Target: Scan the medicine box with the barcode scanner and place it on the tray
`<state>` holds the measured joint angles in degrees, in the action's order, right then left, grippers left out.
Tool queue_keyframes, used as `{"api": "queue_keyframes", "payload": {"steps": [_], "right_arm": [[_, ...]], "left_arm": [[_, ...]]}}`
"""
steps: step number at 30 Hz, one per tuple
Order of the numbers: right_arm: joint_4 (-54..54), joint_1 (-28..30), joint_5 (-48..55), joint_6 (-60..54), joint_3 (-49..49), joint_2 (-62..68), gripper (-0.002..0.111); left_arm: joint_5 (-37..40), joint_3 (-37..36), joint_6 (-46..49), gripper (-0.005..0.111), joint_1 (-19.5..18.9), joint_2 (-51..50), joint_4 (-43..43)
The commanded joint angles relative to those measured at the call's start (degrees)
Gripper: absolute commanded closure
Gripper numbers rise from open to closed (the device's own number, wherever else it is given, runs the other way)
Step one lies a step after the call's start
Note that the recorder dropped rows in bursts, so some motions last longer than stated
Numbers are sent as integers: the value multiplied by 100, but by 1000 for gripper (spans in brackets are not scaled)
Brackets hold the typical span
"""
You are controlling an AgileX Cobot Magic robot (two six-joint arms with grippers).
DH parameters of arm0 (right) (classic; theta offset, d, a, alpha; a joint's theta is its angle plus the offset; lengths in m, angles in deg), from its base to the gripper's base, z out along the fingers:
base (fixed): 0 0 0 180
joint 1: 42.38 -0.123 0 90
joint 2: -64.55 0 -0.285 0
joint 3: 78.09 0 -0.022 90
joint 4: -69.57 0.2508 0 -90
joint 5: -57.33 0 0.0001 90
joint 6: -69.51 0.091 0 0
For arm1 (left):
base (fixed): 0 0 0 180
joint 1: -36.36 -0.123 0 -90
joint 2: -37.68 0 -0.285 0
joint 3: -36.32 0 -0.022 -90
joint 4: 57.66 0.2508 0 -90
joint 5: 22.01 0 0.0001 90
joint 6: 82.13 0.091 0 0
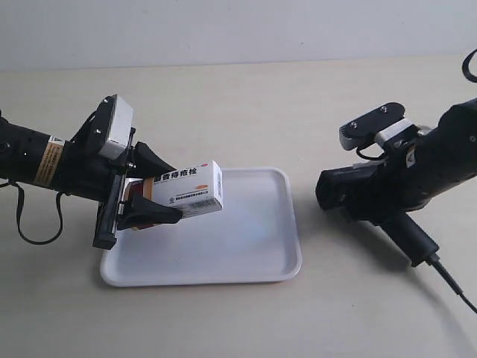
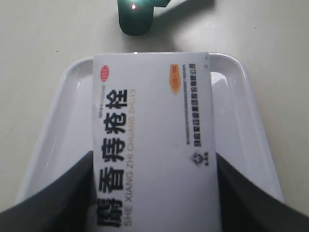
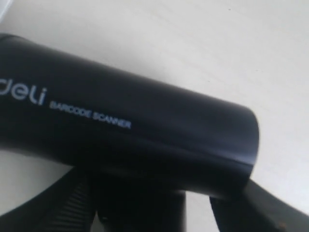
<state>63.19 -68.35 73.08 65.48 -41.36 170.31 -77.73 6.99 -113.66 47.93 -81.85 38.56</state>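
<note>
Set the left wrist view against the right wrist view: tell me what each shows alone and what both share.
Only the left wrist view shows the medicine box clamped between the left gripper fingers, held over the tray.

Only the right wrist view shows the lettering "BARCODE SCANNER" on the scanner body, with the right gripper closed on it.

Both show the barcode scanner; in the left wrist view it is only a dark head with a red light. Both show the pale tabletop.

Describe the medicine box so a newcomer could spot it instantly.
Find the white tray on the beige table. Above its left part, the left gripper holds the medicine box: the only white carton, with bold black Chinese lettering.
</note>
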Motion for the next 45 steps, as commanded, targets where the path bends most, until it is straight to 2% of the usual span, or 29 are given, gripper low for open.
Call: {"api": "queue_keyframes", "payload": {"steps": [1, 6, 10, 17, 21, 27, 37, 45], "right_arm": [[-504, -7, 600, -23, -47, -867, 108], [-736, -7, 1008, 165, -47, -1777, 108], [-778, -7, 1032, 165, -47, -2009, 108], [-778, -7, 982, 165, -47, -1581, 108], [-754, -7, 814, 165, -47, -1262, 108], [-712, -7, 643, 165, -47, -861, 108], [-819, -7, 179, 403, -47, -575, 108], [-1550, -7, -266, 1015, -47, -575, 108]], "left_arm": [[-60, 26, 28, 107, 6, -1, -89], [-60, 26, 28, 107, 6, -1, -89], [-60, 26, -18, 107, 6, -1, -10], [103, 26, -125, 107, 28, -1, 152], [903, 26, -461, 107, 286, -1, 210], [1389, 286, -1296, 107, 689, -1, 373], [1462, 335, -1346, 107, 720, -1, 373], [1473, 335, -1346, 107, 734, -1, 373]]}}
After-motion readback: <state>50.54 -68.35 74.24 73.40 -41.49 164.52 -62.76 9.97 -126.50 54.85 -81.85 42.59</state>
